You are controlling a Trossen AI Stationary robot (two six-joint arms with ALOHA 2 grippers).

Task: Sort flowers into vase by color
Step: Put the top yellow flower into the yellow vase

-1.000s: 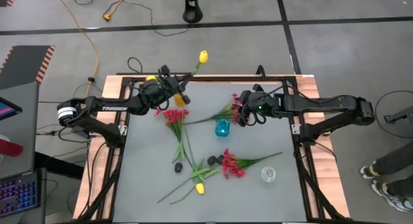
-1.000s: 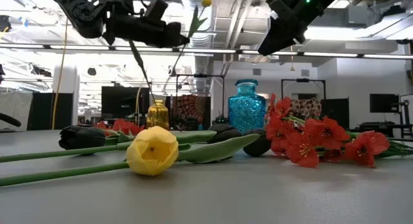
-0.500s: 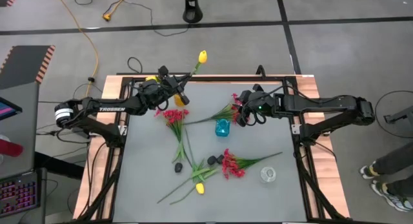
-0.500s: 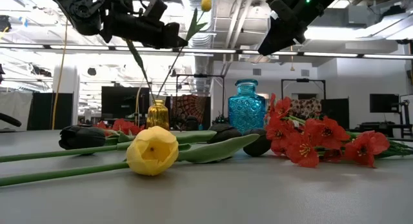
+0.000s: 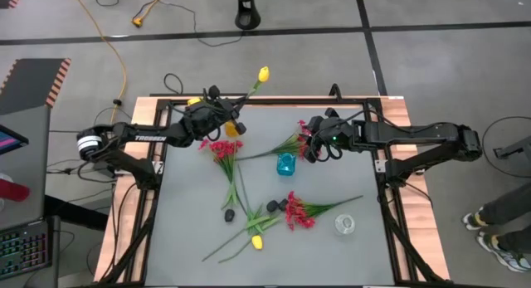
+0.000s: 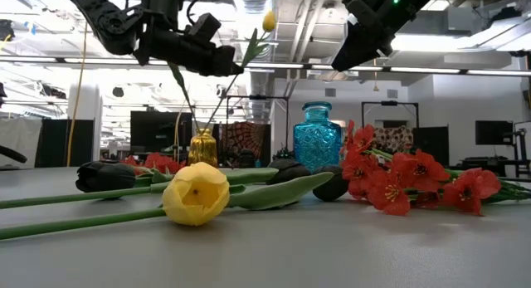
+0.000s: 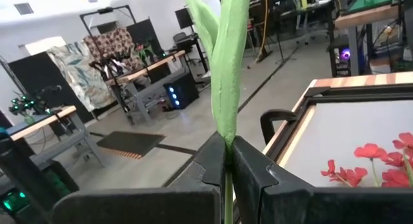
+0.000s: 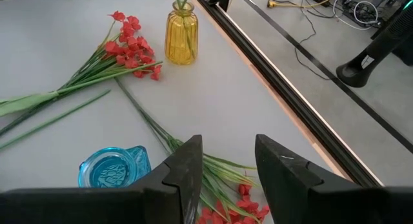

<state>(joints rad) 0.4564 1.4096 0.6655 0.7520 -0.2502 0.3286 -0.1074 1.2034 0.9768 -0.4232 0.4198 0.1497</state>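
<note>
My left gripper [image 5: 224, 119] hangs above the yellow vase [image 5: 231, 129] at the table's far left and is shut on a yellow tulip [image 5: 263, 74]. The tulip's stem slants down to the vase's mouth [image 6: 202, 132], and its head [image 6: 268, 21] is high above. My right gripper [image 5: 309, 145] is open and empty, above a red spray [image 5: 292, 144] next to the blue vase [image 5: 285, 164]. A second red spray [image 5: 222, 150], a third [image 5: 300, 212], black tulips [image 5: 230, 214] and another yellow tulip [image 5: 256, 241] lie flat on the table. My left gripper pinches the yellow tulip's green stem [image 7: 227, 164] between its two fingers, just below a long leaf [image 7: 231, 50]. The fingers lie across the stem. The tulip stands tilted, head up and leaning toward the far right, its lower end at the yellow vase's mouth.
A clear glass vase [image 5: 344, 224] stands near the table's right front. The black frame rail [image 5: 274, 100] runs along the far edge, close behind the yellow vase. Bare grey table lies at the front left [image 5: 187, 238].
My left gripper has gone down and slightly toward the table's right with the yellow tulip. The tulip's head now sits lower, and the stem has slid down toward the yellow vase.
</note>
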